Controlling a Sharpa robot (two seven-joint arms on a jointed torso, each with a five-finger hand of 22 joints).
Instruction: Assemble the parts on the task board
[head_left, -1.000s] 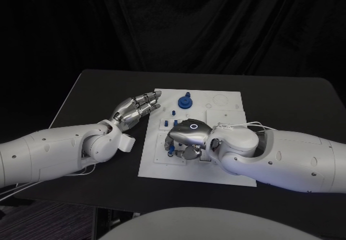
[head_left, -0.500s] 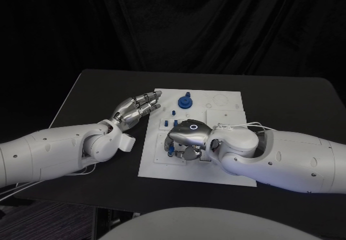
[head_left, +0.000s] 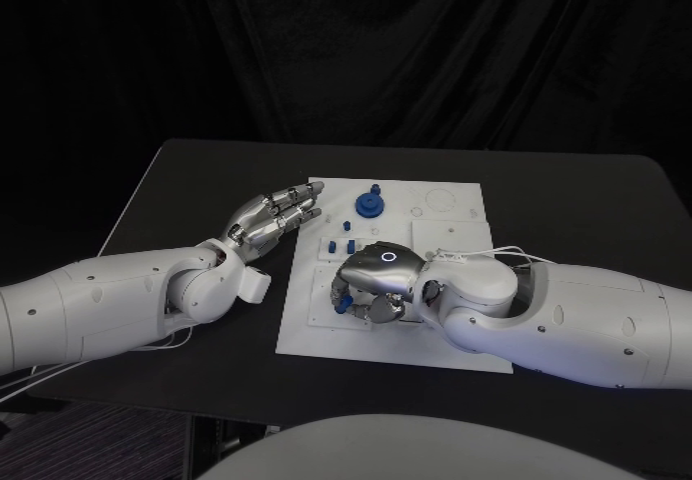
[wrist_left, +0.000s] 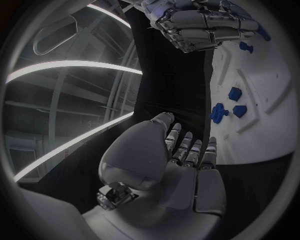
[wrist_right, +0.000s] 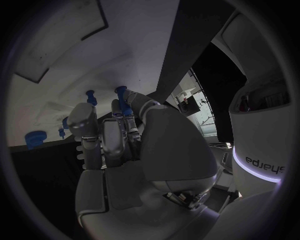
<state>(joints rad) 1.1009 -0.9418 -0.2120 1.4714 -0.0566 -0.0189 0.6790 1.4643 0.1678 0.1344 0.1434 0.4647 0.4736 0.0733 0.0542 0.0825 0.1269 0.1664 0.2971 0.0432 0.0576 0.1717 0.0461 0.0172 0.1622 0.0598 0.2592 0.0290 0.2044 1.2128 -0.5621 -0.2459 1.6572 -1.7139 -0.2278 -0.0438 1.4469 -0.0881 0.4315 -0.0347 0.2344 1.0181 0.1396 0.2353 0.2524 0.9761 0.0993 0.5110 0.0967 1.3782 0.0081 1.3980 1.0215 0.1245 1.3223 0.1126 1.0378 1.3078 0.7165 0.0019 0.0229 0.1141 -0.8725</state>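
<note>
The white task board (head_left: 454, 335) lies in the middle of the black table. My right hand (head_left: 378, 282) is curled over the board's left-middle area. In the right wrist view a blue peg (wrist_right: 122, 99) stands up between the thumb and the bent fingers (wrist_right: 103, 137), pinched there. Other small blue parts (wrist_right: 92, 96) stand in the board close by. A round blue part (head_left: 372, 205) sits near the board's far edge, with small blue pegs (head_left: 339, 245) just in front of it. My left hand (head_left: 274, 215) hovers flat at the board's left edge, fingers straight and apart, holding nothing.
The left wrist view shows my left hand (wrist_left: 187, 160) over the dark table beside the board (wrist_left: 269, 105), with several blue parts (wrist_left: 219, 112) on it and the right hand (wrist_left: 200, 22) beyond. Bare black table (head_left: 188, 180) surrounds the board.
My right hand has shifted slightly toward the board's near side, still curled. The left hand has not moved.
</note>
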